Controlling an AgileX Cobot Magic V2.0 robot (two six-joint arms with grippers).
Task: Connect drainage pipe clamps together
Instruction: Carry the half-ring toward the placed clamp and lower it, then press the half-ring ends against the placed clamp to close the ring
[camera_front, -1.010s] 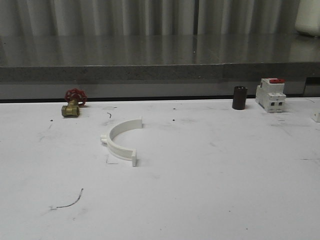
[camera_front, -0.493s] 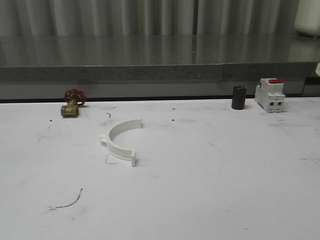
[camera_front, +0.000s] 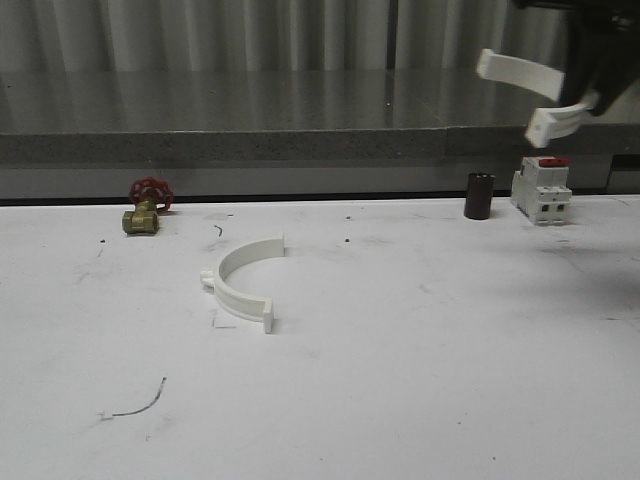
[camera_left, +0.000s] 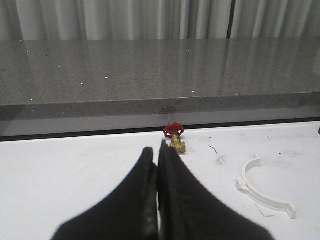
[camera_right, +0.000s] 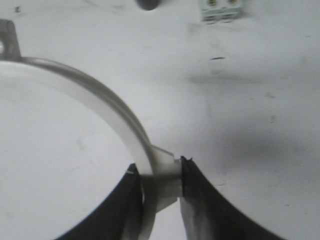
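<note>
The two drainage pipe clamps are not yet connected. One half-ring (camera_front: 240, 280) lies flat on the white worktop (camera_front: 420, 380), left of the middle, with its open side turned to the right. The other half-ring (camera_front: 530, 92) is in the air at the upper right of the front view, well above the worktop and well apart from the first one. The right gripper (camera_right: 161, 187) holds it: in the right wrist view the jaws are closed on the thick boss at the middle of the arc (camera_right: 100, 107), and the curved band goes away from the jaws to a flanged tab.

The left gripper (camera_left: 156, 165) hangs over the left part of the worktop with its jaws pressed together and nothing between them.

So, as I judge it, only the picking up of one half is done. What is left is to bring the held half down to the lying one, turn it so that the two open sides face each other, and join the end tabs.

No container is seen here. A brass valve with a red wheel (camera_front: 146, 206) stands at the back left, and a dark cylinder (camera_front: 479, 195) and a white circuit breaker (camera_front: 541, 189) stand at the back right, all untouched.
</note>
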